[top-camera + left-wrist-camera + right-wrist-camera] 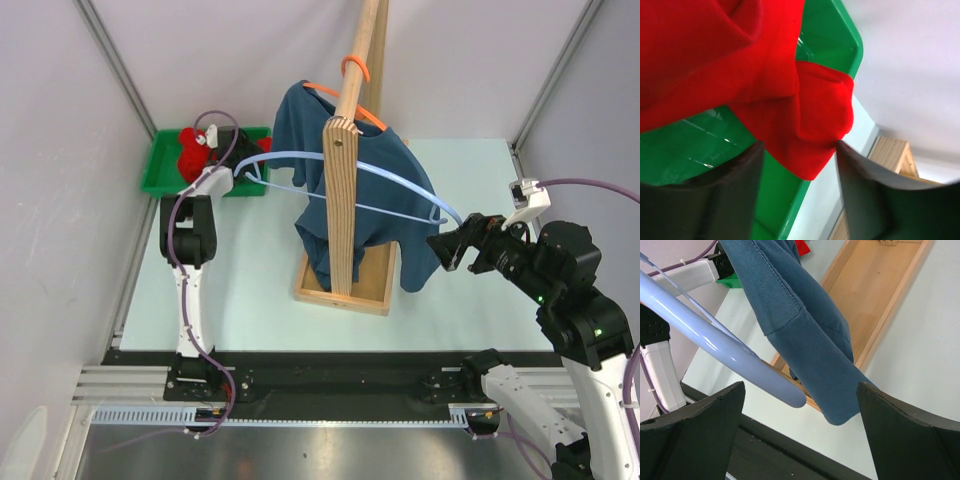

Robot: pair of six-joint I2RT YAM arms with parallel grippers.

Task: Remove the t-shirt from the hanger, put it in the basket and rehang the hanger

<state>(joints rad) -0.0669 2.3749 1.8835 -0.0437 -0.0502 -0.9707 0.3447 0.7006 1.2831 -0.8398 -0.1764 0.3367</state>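
- Top external: shows blue t-shirt (300, 130) hung on orange hanger (356, 68) over wooden rack (340, 170); pale-blue hanger (425, 195) crossing shirt front, its end just beside right gripper (447, 250).
- Left wrist: shows left gripper (799, 150) about half open and closing over green bin (852, 50), red cloth (740, 60) sagging between the fingers, not clamped.
- Right wrist: shows right fingers (695, 430) wide apart, gripping nothing; pale-blue hanger tip and t-shirt sleeve hanging between them.

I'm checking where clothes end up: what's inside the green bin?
A crumpled red cloth lies in the green plastic bin; anything beneath the cloth is hidden.
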